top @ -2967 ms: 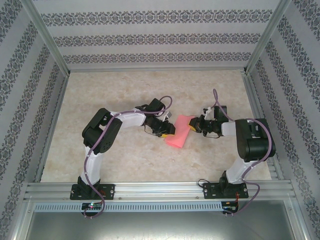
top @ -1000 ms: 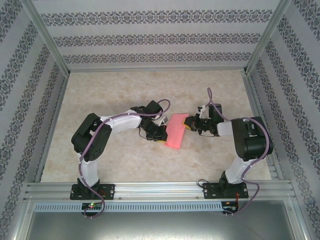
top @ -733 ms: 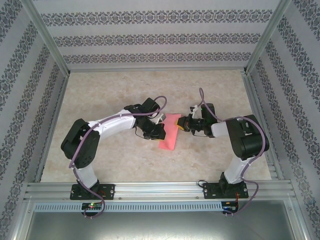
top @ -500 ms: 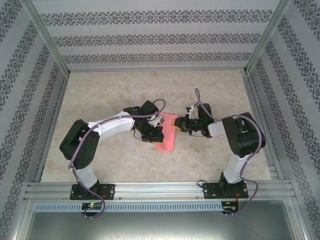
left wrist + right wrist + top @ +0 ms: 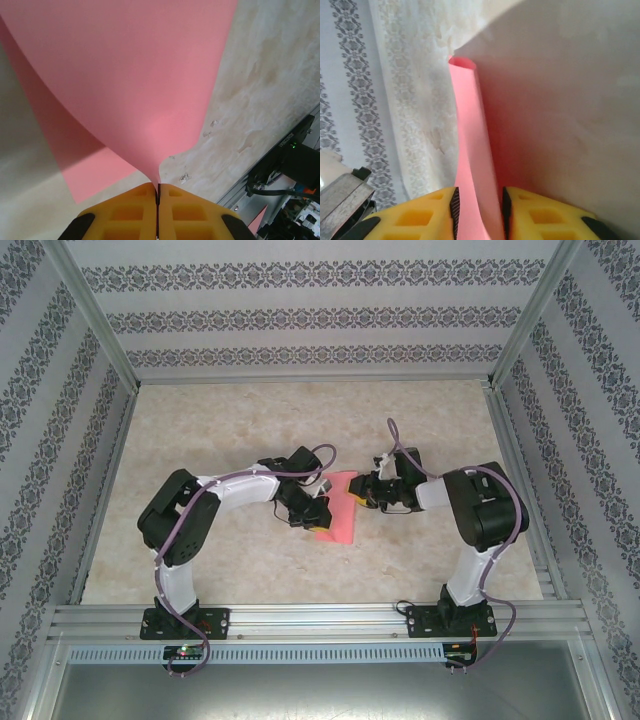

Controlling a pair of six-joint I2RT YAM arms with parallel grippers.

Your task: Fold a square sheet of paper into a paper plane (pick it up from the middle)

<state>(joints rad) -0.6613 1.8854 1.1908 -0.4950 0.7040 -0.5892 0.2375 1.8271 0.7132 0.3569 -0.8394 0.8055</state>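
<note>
Left gripper [image 5: 158, 194] clamped tight on pink sheet [image 5: 130, 75] edge | right gripper [image 5: 479, 202] parted, sheet looped between jaws

Matt, smooth sheet of paper [image 5: 150, 75]; table [image 5: 230, 430] looks like mottled stone; frame rail [image 5: 300, 618] brushed metal.

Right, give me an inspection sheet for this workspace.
Surface: marbled table, flat.
Job's things: pink paper, folded over, partly raised off the table; no plane yet.
Clutter: nothing seen.
Grippers: left gripper shut on the paper's edge; right gripper with jaws apart, the fold between them.
Cables: purple cables run along both arms.
Surroundings: patterned walls, metal frame.
</note>
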